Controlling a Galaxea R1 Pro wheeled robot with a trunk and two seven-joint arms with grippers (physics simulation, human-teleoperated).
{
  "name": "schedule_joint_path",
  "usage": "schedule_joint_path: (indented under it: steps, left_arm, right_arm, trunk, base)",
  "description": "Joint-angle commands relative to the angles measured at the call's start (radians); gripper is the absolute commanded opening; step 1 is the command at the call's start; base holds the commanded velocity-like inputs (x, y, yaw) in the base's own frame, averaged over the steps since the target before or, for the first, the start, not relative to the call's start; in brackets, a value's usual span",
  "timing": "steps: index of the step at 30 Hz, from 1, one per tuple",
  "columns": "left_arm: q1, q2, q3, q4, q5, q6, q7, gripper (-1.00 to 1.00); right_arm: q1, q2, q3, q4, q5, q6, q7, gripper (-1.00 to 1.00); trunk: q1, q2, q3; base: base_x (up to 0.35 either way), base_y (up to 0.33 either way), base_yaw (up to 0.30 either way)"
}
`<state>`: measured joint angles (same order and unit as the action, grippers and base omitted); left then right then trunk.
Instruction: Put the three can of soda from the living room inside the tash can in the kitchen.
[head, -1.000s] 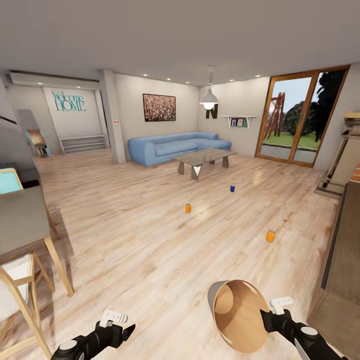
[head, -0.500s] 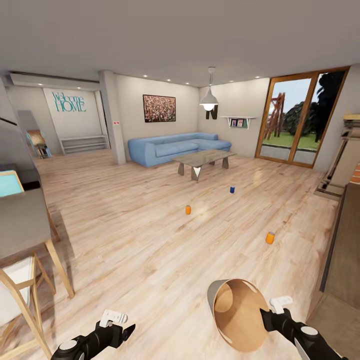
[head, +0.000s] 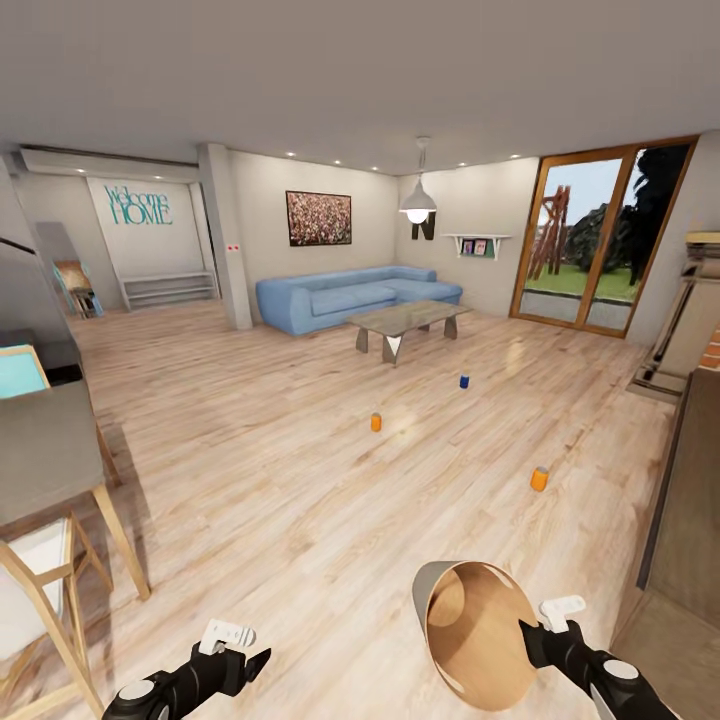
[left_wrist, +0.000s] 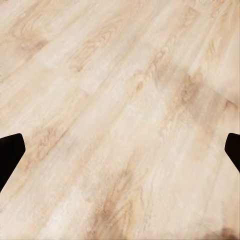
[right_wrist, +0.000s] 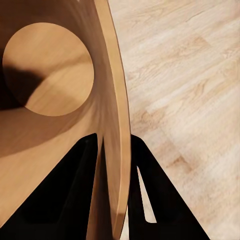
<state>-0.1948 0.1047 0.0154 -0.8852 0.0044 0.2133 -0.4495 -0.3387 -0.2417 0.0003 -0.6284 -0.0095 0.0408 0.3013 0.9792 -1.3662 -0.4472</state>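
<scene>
Head view: right gripper (head: 537, 640) clamped on tash can (head: 470, 635) rim, can tilted; left gripper (head: 243, 655) spread wide, empty. Three soda cans (head: 539, 479) upright on floor (head: 300, 470).

Both arms are reaching forward, low. Left gripper (head: 243, 640) is hanging empty, jaws spread wide. Right gripper (head: 545, 625) is pinching the tash can (head: 470, 640) wall, one finger (right_wrist: 75, 190) inside, the other outside.
</scene>
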Motion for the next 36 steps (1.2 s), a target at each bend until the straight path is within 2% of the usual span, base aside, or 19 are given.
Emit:
schedule_joint_path:
  steps: [1,30,36]
  left_arm:
    - [0.000,0.000,0.000,0.000,0.000,0.000,0.000,1.00]
    - [0.000,0.001,0.000,0.000,0.000,0.000,-0.002,1.00]
    - [0.000,0.001,0.000,0.000,0.000,0.000,-0.002,1.00]
  right_arm:
    - [0.000,0.000,-0.002,-0.002,-0.007,0.001,0.005,-1.00]
    - [0.003,0.001,-0.002,-0.004,-0.007,0.001,0.005,-1.00]
    - [0.003,0.001,-0.001,-0.004,-0.007,-0.028,0.005,-1.00]
  trunk:
    - [-0.004,0.007,0.003]
    - [-0.115,0.210,0.094]
    - [-0.138,0.252,0.113]
  base:
    - [0.000,0.000,0.000]
    - [0.000,0.000,0.000]
    - [0.000,0.000,0.000]
